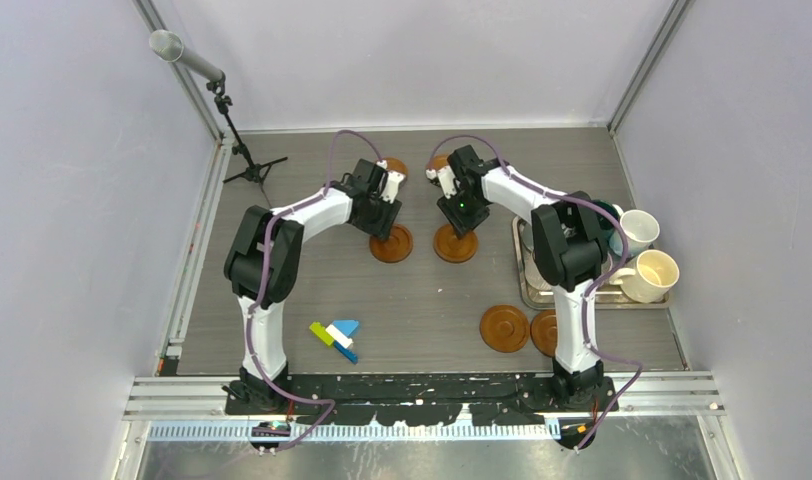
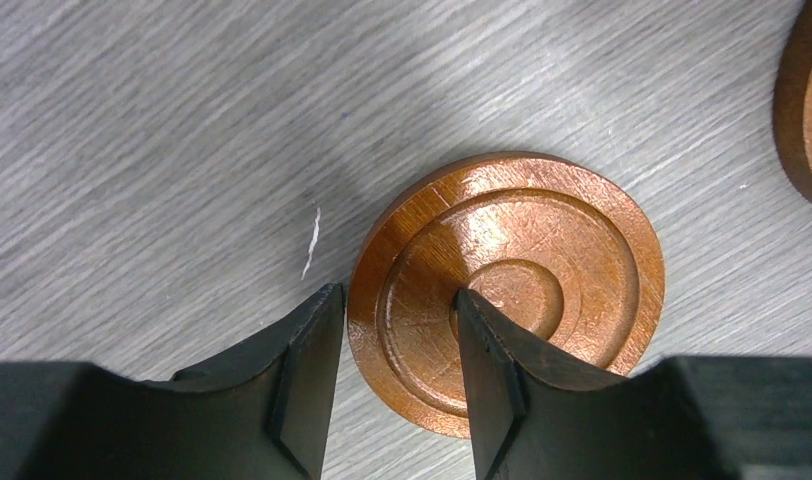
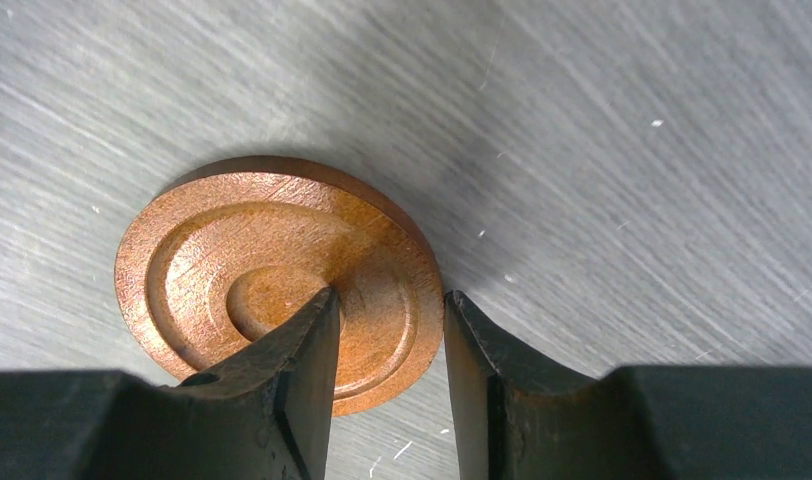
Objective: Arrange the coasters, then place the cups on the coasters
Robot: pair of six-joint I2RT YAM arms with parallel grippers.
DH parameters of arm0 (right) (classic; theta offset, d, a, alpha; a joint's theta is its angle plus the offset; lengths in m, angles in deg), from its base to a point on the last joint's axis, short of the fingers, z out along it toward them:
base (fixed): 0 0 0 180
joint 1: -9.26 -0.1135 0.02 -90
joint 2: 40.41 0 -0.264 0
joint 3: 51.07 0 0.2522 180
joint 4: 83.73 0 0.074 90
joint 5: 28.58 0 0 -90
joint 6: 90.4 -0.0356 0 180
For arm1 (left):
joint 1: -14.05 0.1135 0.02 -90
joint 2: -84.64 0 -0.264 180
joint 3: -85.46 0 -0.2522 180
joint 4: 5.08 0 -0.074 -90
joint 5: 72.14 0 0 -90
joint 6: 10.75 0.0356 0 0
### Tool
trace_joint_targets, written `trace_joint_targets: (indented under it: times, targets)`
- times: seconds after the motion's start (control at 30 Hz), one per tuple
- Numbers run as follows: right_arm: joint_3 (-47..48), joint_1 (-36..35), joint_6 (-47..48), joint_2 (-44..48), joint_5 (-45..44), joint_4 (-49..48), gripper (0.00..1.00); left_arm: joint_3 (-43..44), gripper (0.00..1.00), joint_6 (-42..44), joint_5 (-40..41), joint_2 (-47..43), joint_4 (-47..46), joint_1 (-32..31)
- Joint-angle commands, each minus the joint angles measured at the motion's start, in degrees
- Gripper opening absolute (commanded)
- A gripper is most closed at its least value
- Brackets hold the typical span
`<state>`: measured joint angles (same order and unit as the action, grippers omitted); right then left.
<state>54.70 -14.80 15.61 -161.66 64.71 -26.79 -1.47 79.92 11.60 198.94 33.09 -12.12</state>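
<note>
Coasters [image 1: 391, 244] of glossy reddish-brown wood, ring-grooved, lie side by side on the table [image 1: 432, 295]; left gripper [image 2: 394, 295] and right gripper [image 3: 387, 295] each straddle one rim, fingers [image 2: 302, 370] narrowly apart, grip impossible to tell.

Looking down from high behind the near edge over the whole table [image 1: 432, 295]; hanging close, facing down, above left coaster [image 2: 542, 225] and right coaster [image 3: 222, 250]; sharing both overhead.
</note>
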Motion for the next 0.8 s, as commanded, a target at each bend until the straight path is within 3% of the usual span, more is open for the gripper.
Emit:
trace_joint_targets:
  times: [0.0, 0.77]
  targets:
    - [2.5, -0.1, -1.4, -4.0, -7.0, -5.8, 0.36, 3.2, 0.48, -0.4, 0.3, 1.9, 0.0, 0.6]
    - [7.6, 0.5, -2.5, -6.2, -8.4, -5.7, 0.38, 8.6, 0.52, -3.0, 1.7, 5.5, 1.8, 2.2]
